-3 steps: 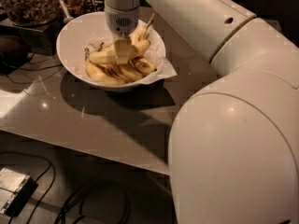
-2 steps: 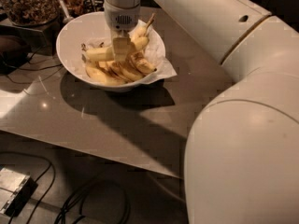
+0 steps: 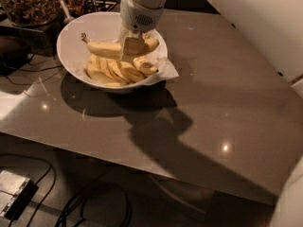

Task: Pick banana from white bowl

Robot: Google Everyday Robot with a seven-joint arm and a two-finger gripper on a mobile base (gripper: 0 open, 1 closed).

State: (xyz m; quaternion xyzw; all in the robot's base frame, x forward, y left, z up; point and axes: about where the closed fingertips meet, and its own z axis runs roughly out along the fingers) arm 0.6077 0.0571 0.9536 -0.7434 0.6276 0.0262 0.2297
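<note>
Since the gripper [image 3: 128, 47] looks clamped on the banana [image 3: 101, 48] over the bowl [image 3: 71, 34], we'd say grab's done, only lifting clear left.

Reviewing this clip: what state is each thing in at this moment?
Gripper: down in the bowl, shut on the banana.
Banana: held level, across the top of the other bananas.
Other bananas: piled in the bowl.
Bowl: upright on the table, paper-lined.
Jar: upright, holding granola.
</note>
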